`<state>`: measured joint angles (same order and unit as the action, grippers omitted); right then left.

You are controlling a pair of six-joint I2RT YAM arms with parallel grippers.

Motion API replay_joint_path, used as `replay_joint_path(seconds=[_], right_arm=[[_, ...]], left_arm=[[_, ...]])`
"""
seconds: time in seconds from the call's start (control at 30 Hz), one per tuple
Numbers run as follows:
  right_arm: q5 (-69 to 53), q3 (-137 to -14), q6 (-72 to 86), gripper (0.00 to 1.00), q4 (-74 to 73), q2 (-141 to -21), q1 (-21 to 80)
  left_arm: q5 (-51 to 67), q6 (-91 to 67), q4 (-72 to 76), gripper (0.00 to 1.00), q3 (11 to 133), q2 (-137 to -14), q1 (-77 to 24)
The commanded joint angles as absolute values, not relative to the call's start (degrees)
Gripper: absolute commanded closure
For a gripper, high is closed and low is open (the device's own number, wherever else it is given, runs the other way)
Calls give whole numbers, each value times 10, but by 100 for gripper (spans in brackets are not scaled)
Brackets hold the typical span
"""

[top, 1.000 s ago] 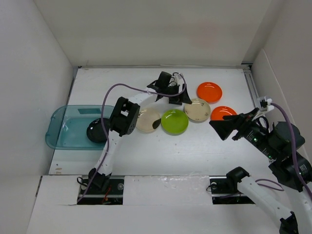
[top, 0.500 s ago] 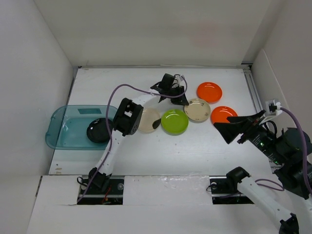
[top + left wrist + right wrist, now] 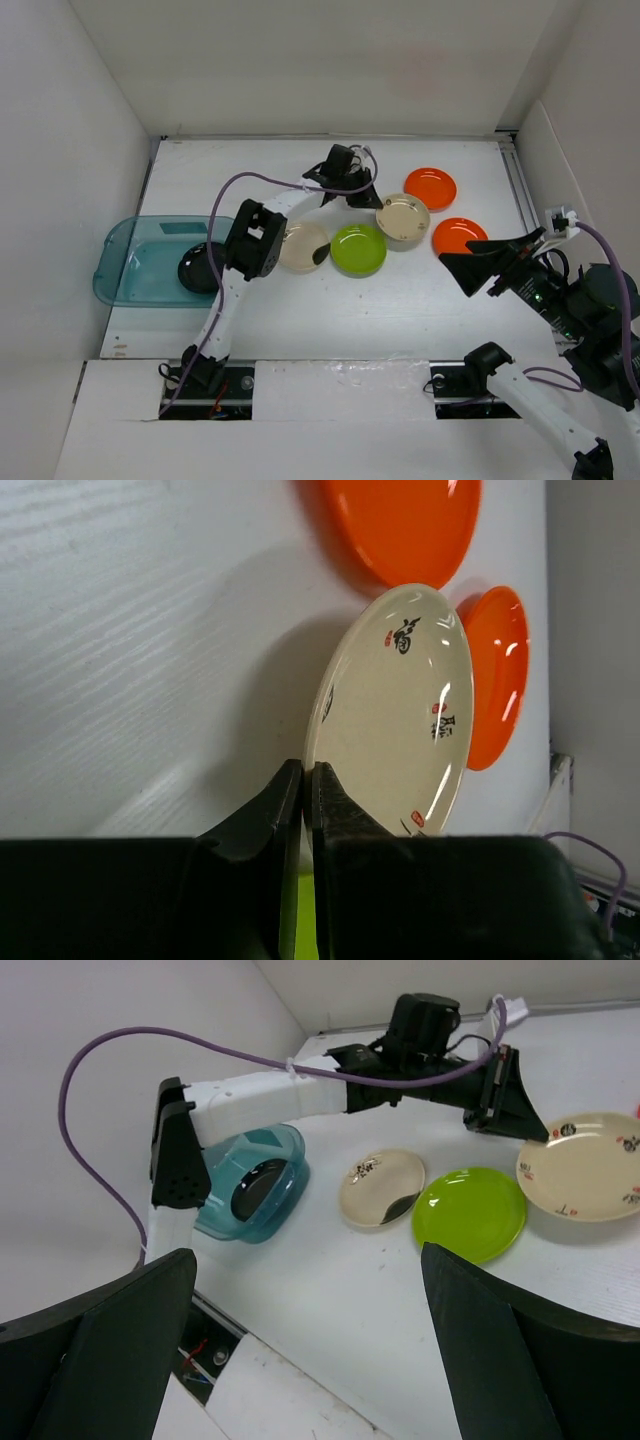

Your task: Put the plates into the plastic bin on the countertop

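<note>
Step in hand, by the look of it: pickup of one plate for the carry to the bin.

Nearest, at the right: right gripper (image 3: 470, 268), hanging over the countertop (image 3: 330, 310), fingers spread wide, empty, well apart from every plate.

Farther in, at the left edge: bin (image 3: 112, 262), one black plate (image 3: 198, 268) lying inside. To its right, flat on the countertop: second cream plate (image 3: 298, 245), with a dark patch of unclear nature at its right rim. Just beside it, lime plate (image 3: 358, 249). Toward the right, orange plate (image 3: 458, 234).

Beyond that row: left gripper (image 3: 300, 772), fingers (image 3: 268, 815) pressed onto the far left rim of the cream plate (image 3: 395, 710), pinching it edge-on. Tilted, held rim raised, shadow beneath. Opposite rim touching the countertop or clear of it: cannot tell. Farthest: other orange plate (image 3: 430, 188), flat.

Calls next, probably, for a lift high enough to clear the lime plate and the second cream plate. Then a long sweep left and a release over the bare part of the bin beside the black plate. Risk: slip or swing from so thin a hold.

Writing: dark brush characters and small red marks on the cream plate, East Asian in look, not surely readable. Similar marks on the second cream plate, illegible. Faint rectangle in the bin, possibly a label, nothing legible. No brand visible.
</note>
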<state>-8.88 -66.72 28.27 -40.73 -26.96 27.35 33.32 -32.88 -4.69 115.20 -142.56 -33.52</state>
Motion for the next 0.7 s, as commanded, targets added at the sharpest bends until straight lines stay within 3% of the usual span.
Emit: replay_joint_path(seconds=[0.0,0.07,0.23,0.33,0.5,0.67], right_arm=[[-91,-692,283,0,-397,-265,275],[-85,-692,283,0,-402,-265,275],[-85,-698,283,0,-403,-265,275],[-91,-698,283,0,-403,-265,275],[-109,-698,283,0,-397,-265,275],[-120,-686,277,0,-385,-275,275]], left_arm=[[343,-359,-46,100,1174,-1289,-309],[331,-354,-89,100,1181,-1278,-308],[165,-380,-157,100,1122,-1141,-251],[124,-418,-153,100,993,-1029,-185],[132,-444,-123,100,735,-823,16],[90,-436,-211,100,635,-633,143]])
